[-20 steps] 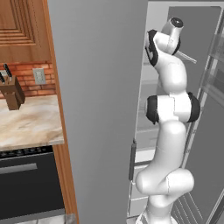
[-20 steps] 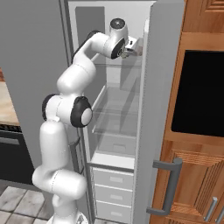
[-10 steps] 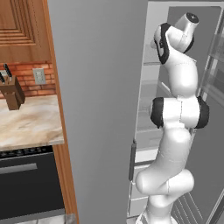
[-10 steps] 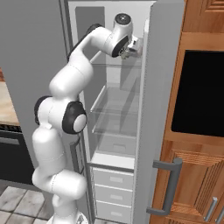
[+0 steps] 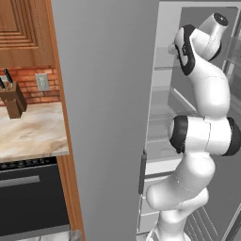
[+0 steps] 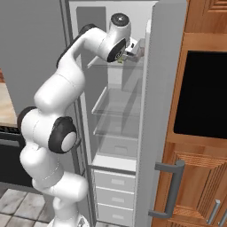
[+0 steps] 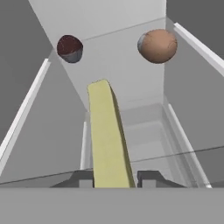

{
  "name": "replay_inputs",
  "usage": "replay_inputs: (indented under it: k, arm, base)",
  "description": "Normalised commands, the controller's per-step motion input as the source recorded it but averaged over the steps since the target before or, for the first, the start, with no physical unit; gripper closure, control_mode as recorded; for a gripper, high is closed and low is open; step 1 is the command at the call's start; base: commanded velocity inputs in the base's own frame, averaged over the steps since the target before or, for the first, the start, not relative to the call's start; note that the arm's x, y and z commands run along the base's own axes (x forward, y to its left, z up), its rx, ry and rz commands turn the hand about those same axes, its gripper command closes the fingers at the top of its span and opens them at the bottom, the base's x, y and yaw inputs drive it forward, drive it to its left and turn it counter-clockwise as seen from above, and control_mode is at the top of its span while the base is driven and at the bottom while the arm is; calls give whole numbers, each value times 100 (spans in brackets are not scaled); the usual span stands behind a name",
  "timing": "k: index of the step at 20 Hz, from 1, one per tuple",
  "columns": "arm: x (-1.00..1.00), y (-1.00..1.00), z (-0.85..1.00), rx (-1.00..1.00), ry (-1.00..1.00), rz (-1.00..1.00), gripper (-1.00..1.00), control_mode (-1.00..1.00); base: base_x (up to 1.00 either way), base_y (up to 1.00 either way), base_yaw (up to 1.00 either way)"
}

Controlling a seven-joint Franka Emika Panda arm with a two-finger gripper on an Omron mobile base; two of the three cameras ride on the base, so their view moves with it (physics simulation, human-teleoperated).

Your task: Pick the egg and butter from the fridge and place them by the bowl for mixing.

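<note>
While jaws (image 7: pixel 113 180) pinch butter (image 7: pixel 108 140), glass shelves span the white fridge (image 6: pixel 115 133).

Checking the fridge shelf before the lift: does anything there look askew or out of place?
Nothing stands out. The butter stands between the end effector fingertips, the egg and a dark red round item sit apart beyond it, intact. No spill shows.

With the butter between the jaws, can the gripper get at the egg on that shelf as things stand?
Probably not yet. The gripper has its jaws closed on the butter, so it is occupied. The egg itself lies unobstructed farther back on the fridge shelf, apart from the butter.
</note>
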Motion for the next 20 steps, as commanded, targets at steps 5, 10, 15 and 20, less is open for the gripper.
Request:
replay_inputs:
  k: [5, 10, 15, 20]
  arm:
    - [-76, 25, 0, 0, 0, 0, 100, -100]
    - [-70, 18, -1, 1, 3, -4, 100, -100]
    - [-83, 16, -5, 0, 0, 0, 100, -100]
    - [-82, 28, -18, 0, -2, 0, 100, -100]
  base:
    - [0, 0, 0]
    - [0, 0, 0]
    - [0, 0, 0]
    - [0, 0, 0]
